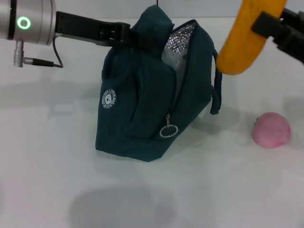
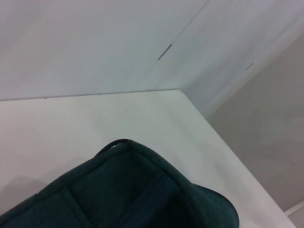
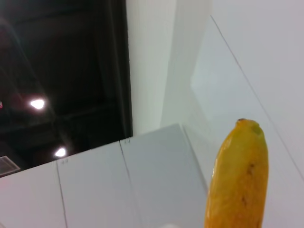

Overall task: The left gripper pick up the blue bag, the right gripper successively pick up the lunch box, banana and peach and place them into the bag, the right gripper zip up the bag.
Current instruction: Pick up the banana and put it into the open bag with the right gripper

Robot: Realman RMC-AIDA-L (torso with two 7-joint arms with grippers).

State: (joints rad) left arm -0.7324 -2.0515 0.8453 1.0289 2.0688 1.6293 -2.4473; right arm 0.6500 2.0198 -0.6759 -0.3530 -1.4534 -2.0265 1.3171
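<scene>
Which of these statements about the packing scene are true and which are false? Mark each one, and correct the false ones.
1. The left hand grips the top of the blue bag. True.
2. The banana lies on the table. False: the right hand holds it in the air beside the bag's opening.
3. The peach is inside the bag. False: it sits on the table.
4. The bag is unzipped. True: its silver lining shows.
</scene>
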